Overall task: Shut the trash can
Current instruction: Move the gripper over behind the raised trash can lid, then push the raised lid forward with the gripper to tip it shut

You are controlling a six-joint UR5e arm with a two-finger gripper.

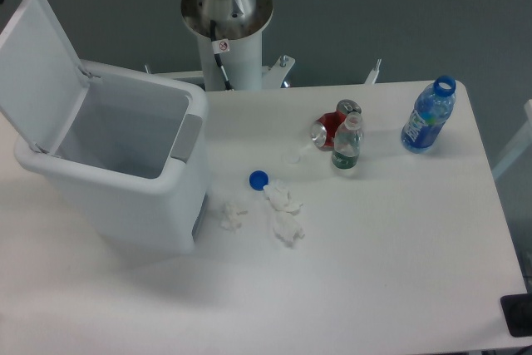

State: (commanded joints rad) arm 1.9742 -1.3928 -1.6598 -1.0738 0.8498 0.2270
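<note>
Nothing done yet, far as I can see: the trash can (125,168) sits on the left side of the tabletop (391,263) w/ its lid (40,68) swung up and back on the hinge, inside open to view, so the whole closing move is still left. Claw isn't in shot, only the arm's base post (226,18) behind the tabletop and a dark bit of the hand at the top left corner, so can't say if it's released or clenched, and nothing is touching the lid.
</note>
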